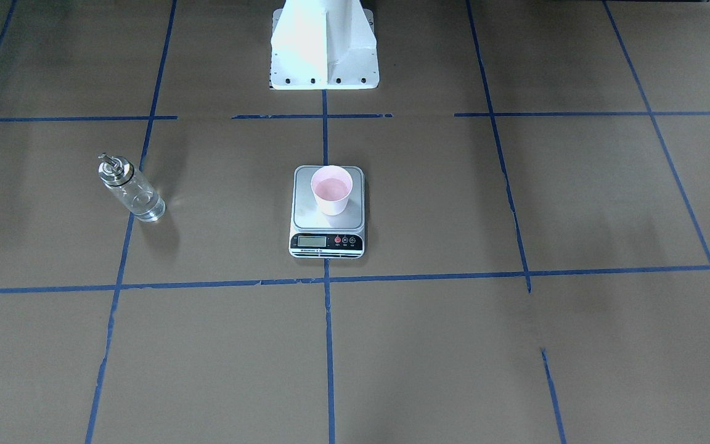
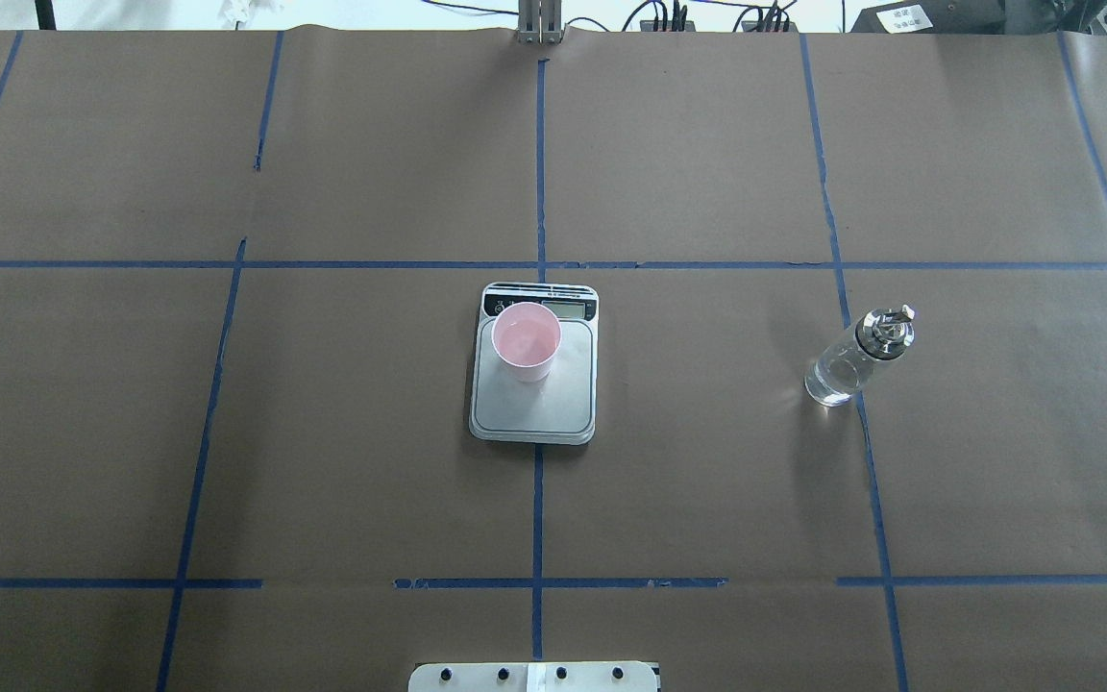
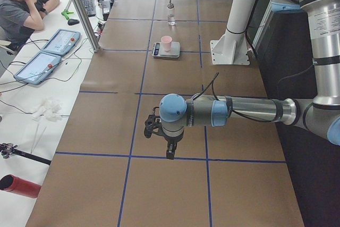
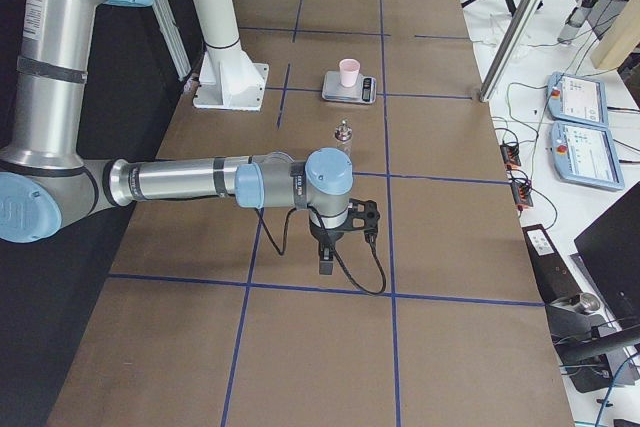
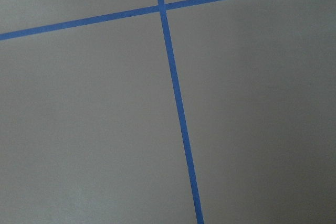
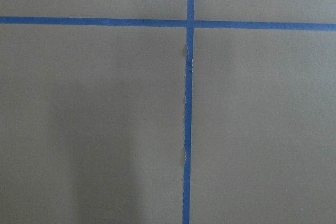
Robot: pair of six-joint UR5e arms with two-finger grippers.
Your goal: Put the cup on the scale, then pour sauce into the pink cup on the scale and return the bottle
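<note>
Likely needs a firm mid-body hold on slick, breakable clear cylindrical glass bottle (image 2: 842, 370); cannot tell left gripper (image 3: 170, 151) or right gripper (image 4: 325, 263) spread.

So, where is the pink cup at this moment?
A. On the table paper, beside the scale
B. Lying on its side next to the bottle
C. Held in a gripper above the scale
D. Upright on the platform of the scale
D: the cup stands upright on the silver platform of the scale, while the bottle stands well apart from it on the table.
</note>
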